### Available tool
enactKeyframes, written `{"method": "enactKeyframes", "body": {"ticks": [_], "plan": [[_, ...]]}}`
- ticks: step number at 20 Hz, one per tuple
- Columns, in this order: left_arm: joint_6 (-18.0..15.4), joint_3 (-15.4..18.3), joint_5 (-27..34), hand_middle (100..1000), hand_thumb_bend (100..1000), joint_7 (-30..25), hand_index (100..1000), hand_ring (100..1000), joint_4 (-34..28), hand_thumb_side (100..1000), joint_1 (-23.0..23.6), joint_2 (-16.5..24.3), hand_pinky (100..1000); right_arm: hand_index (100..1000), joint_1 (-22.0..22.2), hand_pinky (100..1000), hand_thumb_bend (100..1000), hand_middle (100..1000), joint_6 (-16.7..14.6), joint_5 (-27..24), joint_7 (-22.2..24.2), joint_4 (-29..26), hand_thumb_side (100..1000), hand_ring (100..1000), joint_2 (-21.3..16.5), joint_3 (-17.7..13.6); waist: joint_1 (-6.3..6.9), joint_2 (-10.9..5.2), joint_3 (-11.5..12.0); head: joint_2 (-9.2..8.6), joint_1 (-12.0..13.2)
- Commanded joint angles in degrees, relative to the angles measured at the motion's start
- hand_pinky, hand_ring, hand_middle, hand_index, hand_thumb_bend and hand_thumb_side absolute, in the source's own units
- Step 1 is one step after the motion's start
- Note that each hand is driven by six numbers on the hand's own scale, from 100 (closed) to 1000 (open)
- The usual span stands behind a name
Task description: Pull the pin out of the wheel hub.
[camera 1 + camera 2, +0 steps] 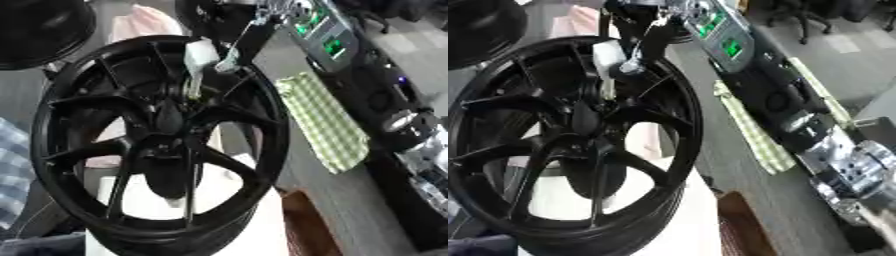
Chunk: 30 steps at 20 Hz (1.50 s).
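A large black spoked wheel [157,145] stands tilted and fills the middle of both views; its hub [168,120] is dark. A pale thin pin [191,85] with a white blocky head [199,52] points down toward the hub between the upper spokes. My right arm [798,110], black with silver joints and a green lit panel, runs up the right side and bends in at the top. My right hand [232,57] reaches down-left from there, its fingers closed against the pin's white head. The fingertips are in front of the spokes. The left hand shows nowhere.
A second black wheel [39,30] sits at the top left. A green-and-white checked cloth [324,120] shows against the grey floor right of the wheel. White sheeting [262,225] lies under the wheel, a brown block [741,225] beside it, blue checked fabric [10,170] at far left.
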Motion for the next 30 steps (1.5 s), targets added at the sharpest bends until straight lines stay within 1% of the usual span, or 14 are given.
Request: {"method": "enactKeyframes", "body": {"ticks": [1,5,9,11,14,16,18,20,22,23,25,28,29,30], "plan": [[0.1,0.1,-0.4,561,161,-0.1,743,727,-1.0,754,-0.4,1.0,765,521,-2.2,585,171,180,2.6,-4.5,-0.2,-0.9,172,451,-3.3,-2.7,0.13,-1.39,-0.2,-0.11,-0.4],[0.2,0.2,-0.4,561,162,0.1,743,727,-1.1,754,-0.1,1.1,764,522,-3.1,576,158,174,5.9,-8.9,-1.5,-0.1,182,445,-6.4,-5.6,-0.05,-1.69,-0.4,-0.11,-0.8],[0.2,0.3,-0.4,561,163,0.2,743,727,-1.1,754,0.1,1.3,764,523,-3.3,571,153,171,9.0,-14.1,-3.7,1.4,186,441,-10.9,-8.9,-0.26,-1.87,-0.8,-0.11,-0.4],[0.2,0.5,-0.4,562,163,0.4,743,727,-1.2,754,0.3,1.6,764,523,-2.5,573,161,171,9.7,-16.1,-5.4,1.7,180,442,-14.5,-10.5,-0.44,-1.88,-1.2,-0.11,0.2],[0.2,0.7,-0.5,562,163,0.6,743,728,-1.2,756,0.5,2.1,764,522,1.7,574,173,171,9.6,-19.2,-9.1,1.2,173,442,-21.5,-13.7,-0.71,-1.78,-1.8,-0.11,1.5],[0.1,0.8,-0.4,562,162,0.7,743,728,-1.3,755,0.5,2.3,764,522,6.7,575,179,171,9.2,-21.1,-12.1,0.4,169,443,-26.7,-16.3,-0.76,-1.65,-2.1,-0.11,2.3],[0.0,1.1,-0.4,562,159,1.0,742,727,-1.3,753,0.5,2.6,763,523,13.4,574,182,172,8.2,-23.9,-15.4,-0.9,166,443,-31.4,-19.5,-0.7,-1.45,-2.5,-0.11,3.2],[-0.2,1.3,-0.3,562,154,1.2,742,728,-1.3,749,0.5,3.0,763,524,21.7,579,187,177,6.9,-26.5,-19.2,-2.7,163,447,-34.9,-23.2,-0.58,-1.21,-2.9,-0.11,4.4],[-0.4,1.6,-0.2,562,152,1.4,742,728,-1.3,747,0.4,3.3,763,528,31.2,591,187,185,4.8,-27.7,-22.9,-4.7,164,454,-36.6,-26.7,-0.39,-0.92,-3.4,-0.11,5.5],[-0.5,1.7,-0.2,562,151,1.5,742,728,-1.3,746,0.4,3.4,763,529,35.6,594,186,189,3.6,-27.5,-24.5,-5.6,164,457,-36.6,-28.3,-0.28,-0.81,-3.6,-0.11,6.0],[-0.7,1.9,0.0,562,148,1.7,742,728,-1.2,745,0.3,3.5,763,532,43.2,595,188,196,1.4,-26.1,-26.9,-7.1,160,461,-34.9,-31.0,0.0,-0.63,-3.9,-0.11,7.1],[-0.9,1.9,0.1,562,145,1.7,742,729,-1.1,742,0.2,3.6,763,550,50.7,606,216,233,-0.8,-22.8,-28.7,-9.2,119,488,-30.5,-33.6,0.4,-0.52,-4.1,-0.11,8.1],[-0.9,1.9,0.1,563,144,1.7,742,729,-1.1,742,0.2,3.5,763,572,52.6,620,298,266,-1.5,-21.3,-28.7,-9.8,100,512,-29.1,-34.2,0.5,-0.49,-4.1,-0.11,8.2],[-1.0,1.9,0.1,563,144,1.7,742,729,-1.1,741,0.2,3.5,763,612,54.2,631,383,320,-2.3,-19.4,-28.6,-10.4,100,541,-27.7,-34.7,0.58,-0.48,-4.2,-0.11,8.3]]}}
